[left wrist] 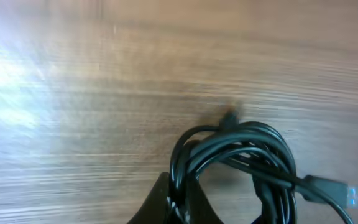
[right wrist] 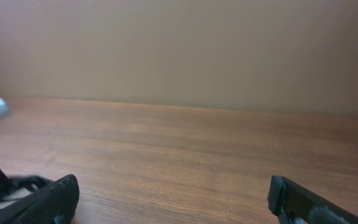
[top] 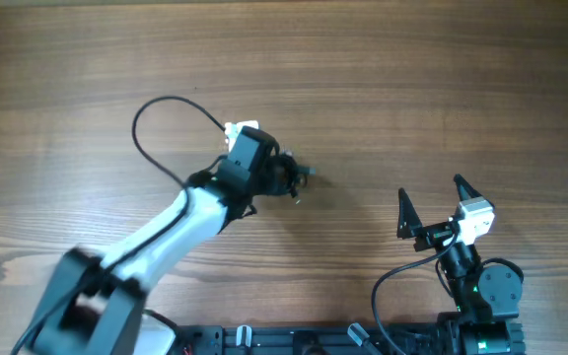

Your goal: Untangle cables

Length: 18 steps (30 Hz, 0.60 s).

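Observation:
The cables (top: 289,176) are thin black cords bunched in a small coil just right of my left gripper (top: 276,177). In the left wrist view the coil (left wrist: 247,155) fills the lower right, with a dark plug (left wrist: 328,188) sticking out to the right. My left gripper (left wrist: 180,198) is shut on a strand of the coil. My right gripper (top: 432,202) is open and empty at the lower right, well apart from the coil; its two fingers frame bare table in the right wrist view (right wrist: 173,199).
A thicker black wire (top: 161,123) belonging to the left arm loops over the table at the upper left. The wooden table (top: 412,79) is bare around both arms. The arm bases stand along the near edge (top: 363,340).

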Available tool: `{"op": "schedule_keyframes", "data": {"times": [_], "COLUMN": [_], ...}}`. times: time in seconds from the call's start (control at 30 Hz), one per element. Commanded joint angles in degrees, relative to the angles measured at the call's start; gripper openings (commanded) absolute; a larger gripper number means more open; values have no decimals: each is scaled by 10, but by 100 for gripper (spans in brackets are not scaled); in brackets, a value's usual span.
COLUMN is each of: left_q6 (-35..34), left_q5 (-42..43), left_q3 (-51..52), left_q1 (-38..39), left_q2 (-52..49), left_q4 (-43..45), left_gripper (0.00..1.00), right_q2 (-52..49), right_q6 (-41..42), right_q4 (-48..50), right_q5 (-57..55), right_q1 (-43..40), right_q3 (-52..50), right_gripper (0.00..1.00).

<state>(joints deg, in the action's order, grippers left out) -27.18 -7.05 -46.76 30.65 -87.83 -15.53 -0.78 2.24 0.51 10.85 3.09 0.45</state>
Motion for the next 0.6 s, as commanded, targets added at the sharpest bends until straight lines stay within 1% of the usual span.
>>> {"op": "schedule_keyframes", "data": {"times": [0.0, 0.13, 0.23, 0.27, 0.3, 0.33, 0.4, 0.47, 0.53, 0.57], "left_q6": [116, 122, 151, 150, 150, 150, 150, 147, 129, 116], "left_q5": [-3, -6, -6, -6, -8, -12, -22, -29, -29, -29], "left_q3": [-2, -2, -2, -2, -2, -2, -2, -2, -2, -2], "left_q1": [-3, -3, -4, -6, -7, -8, -9, -9, -9, -9], "left_q2": [86, 158, 196, 208, 219, 226, 236, 241, 241, 241], "left_q4": [-24, -49, -58, -57, -56, -55, -55, -55, -55, -55], "left_gripper": [4, 4, 4, 4, 4, 4, 4, 4, 4, 4], "right_q2": [6, 6, 6, 6, 6, 6, 6, 6, 5, 5], "right_q6": [-6, -6, -5, -3, 39, 88, 257, 477, 709, 773], "right_q4": [3, 3, 3, 3, 6, 8, 10, 12, 14, 16], "right_q5": [-6, -6, -5, 1, 29, 43, 89, 144, 198, 205], "right_q1": [2, 2, 2, 2, 2, 2, 2, 2, 2, 2], "right_q3": [-2, -2, -2, -2, -2, -2, -2, -2, -2, -2], "right_gripper": [100, 100, 100, 100, 99, 100, 100, 100, 100, 100]}}
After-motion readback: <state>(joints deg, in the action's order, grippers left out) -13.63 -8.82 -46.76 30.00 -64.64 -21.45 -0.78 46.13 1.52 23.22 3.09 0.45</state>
